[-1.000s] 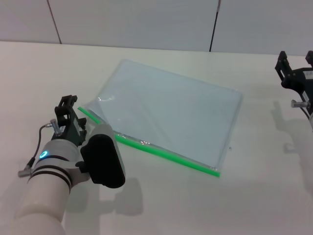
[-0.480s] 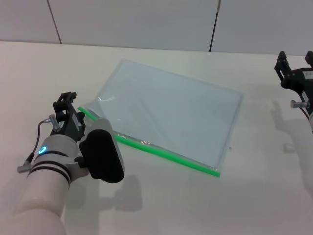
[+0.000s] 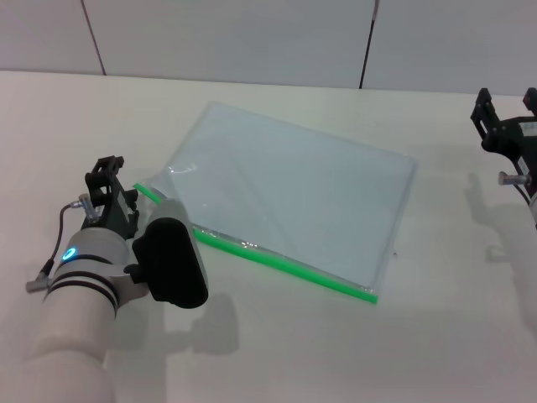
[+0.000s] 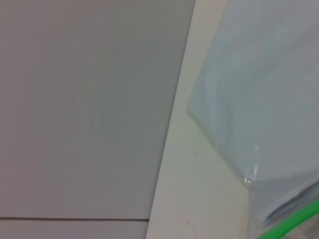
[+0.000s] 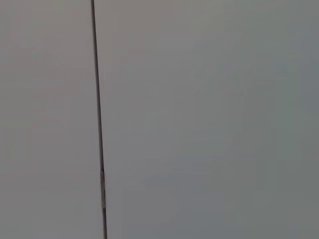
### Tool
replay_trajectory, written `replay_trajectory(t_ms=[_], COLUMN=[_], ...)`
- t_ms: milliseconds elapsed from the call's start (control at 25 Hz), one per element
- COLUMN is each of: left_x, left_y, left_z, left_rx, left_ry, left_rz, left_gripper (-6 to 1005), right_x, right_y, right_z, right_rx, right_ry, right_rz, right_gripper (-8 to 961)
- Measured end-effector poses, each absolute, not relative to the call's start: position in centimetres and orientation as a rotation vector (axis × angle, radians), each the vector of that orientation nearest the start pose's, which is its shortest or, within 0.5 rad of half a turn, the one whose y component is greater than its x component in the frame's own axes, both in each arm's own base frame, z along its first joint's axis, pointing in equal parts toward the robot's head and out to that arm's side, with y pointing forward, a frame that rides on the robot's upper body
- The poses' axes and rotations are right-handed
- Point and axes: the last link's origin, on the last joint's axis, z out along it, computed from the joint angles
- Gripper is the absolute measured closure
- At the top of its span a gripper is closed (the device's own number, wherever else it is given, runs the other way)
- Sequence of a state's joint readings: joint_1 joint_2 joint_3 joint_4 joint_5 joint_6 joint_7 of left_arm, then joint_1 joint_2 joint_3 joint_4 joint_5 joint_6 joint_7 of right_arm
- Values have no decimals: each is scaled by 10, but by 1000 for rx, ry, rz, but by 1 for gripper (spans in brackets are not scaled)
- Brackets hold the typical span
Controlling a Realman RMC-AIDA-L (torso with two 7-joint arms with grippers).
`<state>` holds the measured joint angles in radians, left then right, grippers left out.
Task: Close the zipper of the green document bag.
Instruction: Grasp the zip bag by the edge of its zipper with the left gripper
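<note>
The green document bag (image 3: 289,197) lies flat on the white table (image 3: 268,353), slanted across the middle of the head view. The zipper (image 3: 277,259) runs along the bag's lower edge, from the left of the frame to the lower right. The left gripper (image 3: 109,189) sits at lower left, just beside the zipper's left end; it is partly open. The right gripper (image 3: 508,126) hangs at the far right edge, well apart from the bag, and it is open.
</note>
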<state>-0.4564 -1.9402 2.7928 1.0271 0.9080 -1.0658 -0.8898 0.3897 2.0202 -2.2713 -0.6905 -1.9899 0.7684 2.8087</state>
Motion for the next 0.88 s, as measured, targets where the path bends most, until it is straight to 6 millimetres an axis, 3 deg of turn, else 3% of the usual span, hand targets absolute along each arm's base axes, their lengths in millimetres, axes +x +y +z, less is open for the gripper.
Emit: replay_trajectory(t_ms=[320,880], left_x=[-268,-265], left_y=[318,323], left_z=[-82,-82], left_rx=[-1795,-1795], left_ry=[251,268], left_rz=[671,662], left_gripper=[442,442], right_x=[271,270], right_y=[366,366], right_z=[-36,-36], right_rx=[-1604,-1604], right_ry=[641,643], right_rz=[602,603], right_gripper=[273,273])
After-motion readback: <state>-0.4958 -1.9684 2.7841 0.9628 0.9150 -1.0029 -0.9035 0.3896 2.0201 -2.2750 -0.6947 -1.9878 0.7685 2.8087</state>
